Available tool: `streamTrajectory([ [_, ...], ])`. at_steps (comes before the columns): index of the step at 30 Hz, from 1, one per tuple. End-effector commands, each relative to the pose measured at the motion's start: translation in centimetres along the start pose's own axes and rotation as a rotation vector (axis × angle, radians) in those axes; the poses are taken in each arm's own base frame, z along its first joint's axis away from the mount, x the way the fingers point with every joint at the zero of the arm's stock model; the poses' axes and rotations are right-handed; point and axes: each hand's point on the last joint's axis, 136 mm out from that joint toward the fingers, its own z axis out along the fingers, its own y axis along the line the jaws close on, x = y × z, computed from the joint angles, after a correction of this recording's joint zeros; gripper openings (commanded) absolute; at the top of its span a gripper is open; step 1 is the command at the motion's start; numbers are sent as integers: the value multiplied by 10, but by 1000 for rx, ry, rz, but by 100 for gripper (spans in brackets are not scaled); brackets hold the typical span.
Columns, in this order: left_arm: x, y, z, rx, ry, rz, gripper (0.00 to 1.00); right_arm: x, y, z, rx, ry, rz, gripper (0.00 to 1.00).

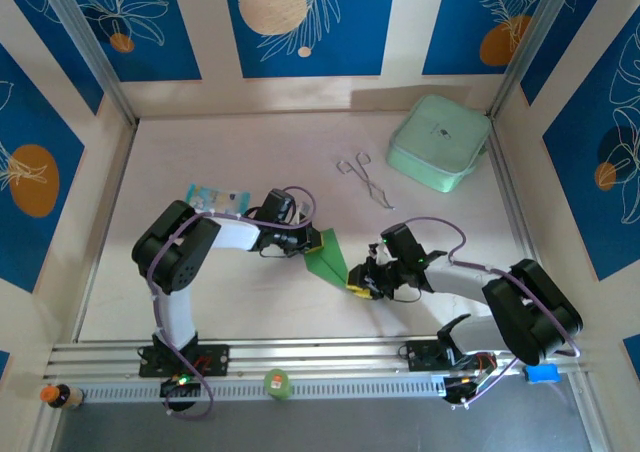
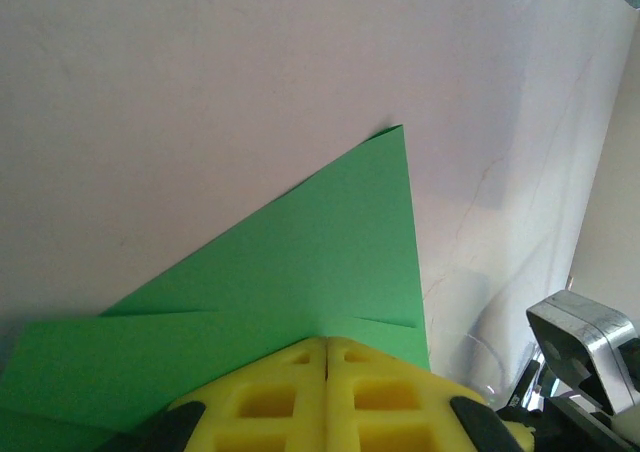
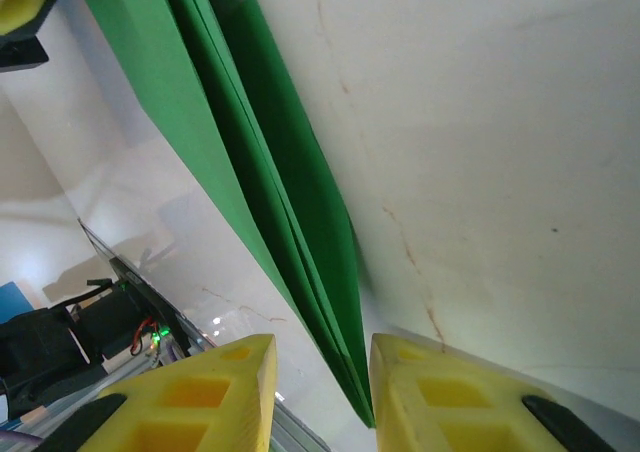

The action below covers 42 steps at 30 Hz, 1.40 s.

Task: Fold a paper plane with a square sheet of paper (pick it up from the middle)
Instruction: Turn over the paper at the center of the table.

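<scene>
The green paper (image 1: 330,260) is folded into a long pointy shape with layers. It sits near the front middle of the bench (image 1: 250,162), between the two arms. The left gripper (image 2: 326,347) has its yellow fingers pressed tight together on the wide end of the paper. The right gripper (image 3: 322,357) is open, with a gap between its fingers, and the paper's thin tip pokes into that gap, close to one finger. Far back are a pale green box (image 1: 440,142), a metal tool (image 1: 365,177) and a small blue packet (image 1: 215,197)
</scene>
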Motion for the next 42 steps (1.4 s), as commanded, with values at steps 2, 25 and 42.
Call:
streamTrajectory([
  [2, 10, 30, 0, -88, 18, -72, 7, -2, 2, -1, -17, -12, -16, 31],
  [25, -1, -7, -12, 13, -21, -25, 15, -13, 8, -2, -73, -37, -101, 7],
  [42, -29, -64, -96, -94, -274, 223, 34, -22, 34, -81, 210, -348, -404, 2],
])
